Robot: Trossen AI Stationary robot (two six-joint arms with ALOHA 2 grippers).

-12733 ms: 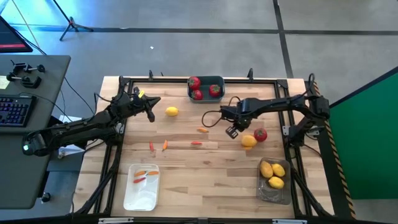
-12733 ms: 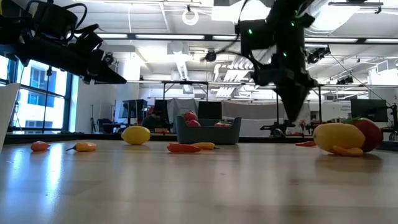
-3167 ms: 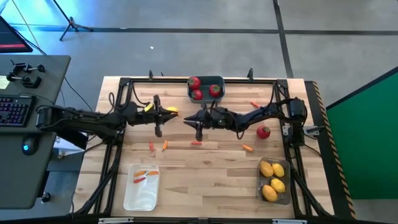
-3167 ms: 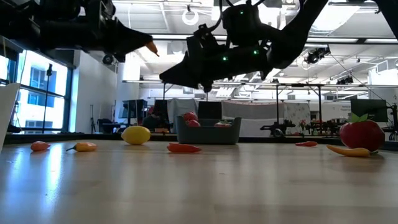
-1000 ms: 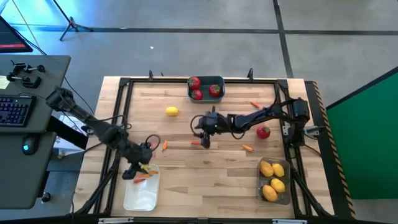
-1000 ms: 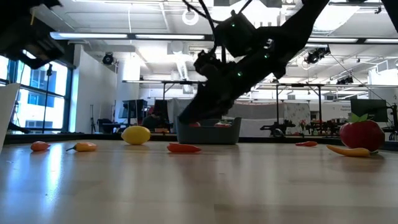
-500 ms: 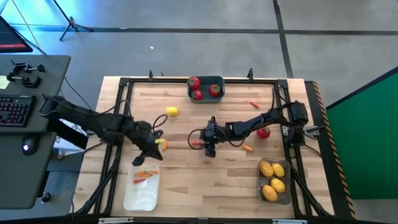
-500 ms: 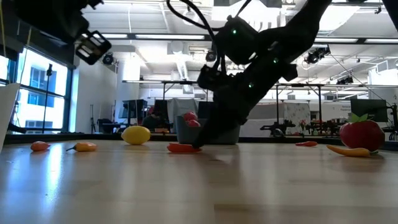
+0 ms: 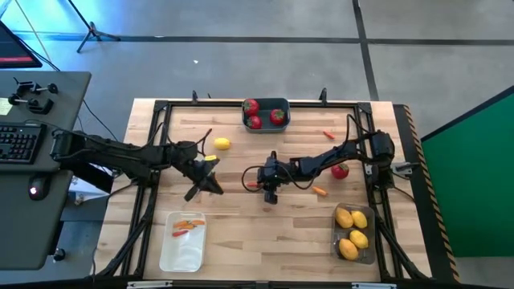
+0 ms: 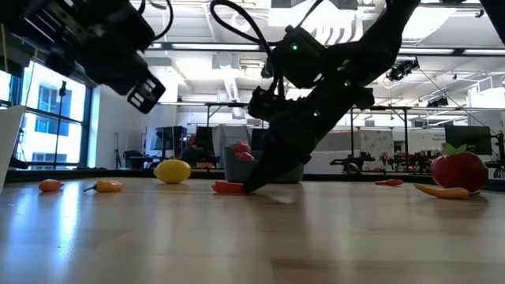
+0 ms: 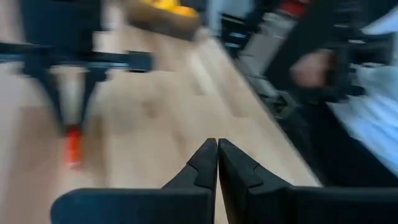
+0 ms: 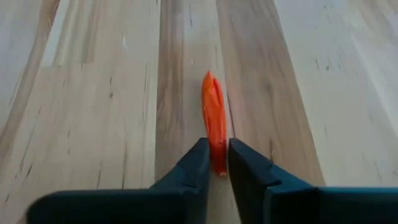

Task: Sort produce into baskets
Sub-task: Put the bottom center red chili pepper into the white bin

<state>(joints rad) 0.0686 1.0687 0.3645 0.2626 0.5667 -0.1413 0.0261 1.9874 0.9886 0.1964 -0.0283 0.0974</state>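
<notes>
Pale wooden planks make up the table (image 9: 265, 233), framed by dark rails, with grey floor and a green panel beyond it in the high view. At frame centre the right gripper (image 9: 259, 185) is down at the boards, its fingers (image 12: 198, 163) closed onto the near end of a thin orange-red pepper (image 12: 214, 127) (the wrist view shows the piece pinched between the two tips and still lying flat on the wood). Left of centre, the left gripper (image 9: 217, 189) hangs above the table with its fingertips (image 11: 217, 163) pressed together and nothing between them.

At top centre sits the dark blue-grey basket (image 9: 266, 124) holding three round red pieces (image 9: 251, 106). A white basket (image 9: 183, 249) at lower left contains small orange-red pieces (image 9: 186, 225). The translucent grey basket (image 9: 354, 234) at lower right holds yellow ovals (image 9: 351, 217).

Loose on the boards: a lemon (image 9: 222, 144) upper left of centre, a red round piece (image 9: 340, 170) right of centre, a small pepper (image 9: 320, 191) below it, and another (image 9: 329, 134) near the upper right.
</notes>
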